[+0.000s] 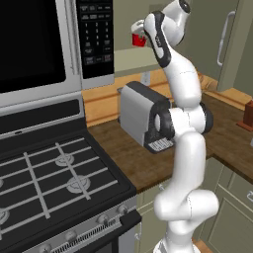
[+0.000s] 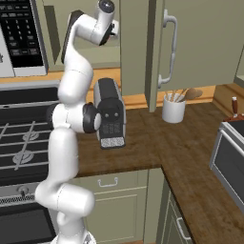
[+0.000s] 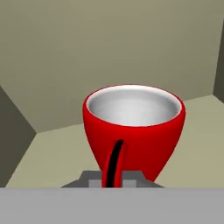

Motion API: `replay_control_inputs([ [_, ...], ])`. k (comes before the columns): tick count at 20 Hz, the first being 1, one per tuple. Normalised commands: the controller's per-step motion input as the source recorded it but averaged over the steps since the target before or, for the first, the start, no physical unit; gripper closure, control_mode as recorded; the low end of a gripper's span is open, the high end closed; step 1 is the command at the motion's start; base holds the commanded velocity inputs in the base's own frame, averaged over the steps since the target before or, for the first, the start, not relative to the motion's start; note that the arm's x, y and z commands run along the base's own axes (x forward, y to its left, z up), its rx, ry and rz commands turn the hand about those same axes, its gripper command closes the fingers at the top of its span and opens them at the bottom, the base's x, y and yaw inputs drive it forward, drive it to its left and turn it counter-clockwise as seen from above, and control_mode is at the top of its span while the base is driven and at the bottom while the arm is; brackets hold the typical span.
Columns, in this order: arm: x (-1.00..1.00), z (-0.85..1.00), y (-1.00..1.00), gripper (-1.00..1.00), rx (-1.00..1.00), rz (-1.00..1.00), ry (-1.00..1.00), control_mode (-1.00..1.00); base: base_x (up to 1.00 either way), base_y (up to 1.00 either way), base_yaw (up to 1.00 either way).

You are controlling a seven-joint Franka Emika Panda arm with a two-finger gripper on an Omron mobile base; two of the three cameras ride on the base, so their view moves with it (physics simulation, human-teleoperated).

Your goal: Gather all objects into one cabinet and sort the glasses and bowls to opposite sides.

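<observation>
Claw [image 3: 113,178] is clamped on the red cup's [image 3: 134,131] handle, fingers pinched together round that thin dark-edged loop at the cup's near side. Cup stands upright on the cabinet shelf [image 3: 57,153], white inside, apparently empty, well into the olive compartment w/ back wall behind and side walls left & right.

Step in hand, as I judge it: carry the cup out to the wide cabinet. To do it well: lift a touch first so the base clears the shelf, keep the cup level since a handle pinch lets it swing or twist, then draw straight back out thru the opening before turning.

Left base view shows the cup [image 1: 139,38] up by the wrist, just right of the microwave [image 1: 49,44]. Below stand a grey coffee machine [image 1: 143,113] on the tabletop [image 1: 133,158] and the stove [image 1: 49,173] to the left. Right base view: open cabinet door [image 2: 162,47] w/ silver handle hangs near the arm's exit path – mind the elbow there. White utensil crock [image 2: 173,109] sits further right, out of the way.
</observation>
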Motion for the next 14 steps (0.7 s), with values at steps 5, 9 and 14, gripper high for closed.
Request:
replay_control_inputs([
  [5,-0.89,-0.63,0.00,1.00,-0.04,0.00,0.04,-1.00,0.00,0.00,0.00],
  [9,-1.00,-1.00,0.00,1.00,-0.10,-0.02,-0.02,-1.00,0.00,0.00,0.00],
  [14,-1.00,-1.00,0.00,1.00,-0.06,-0.03,-0.10,-1.00,0.00,0.00,0.00],
])
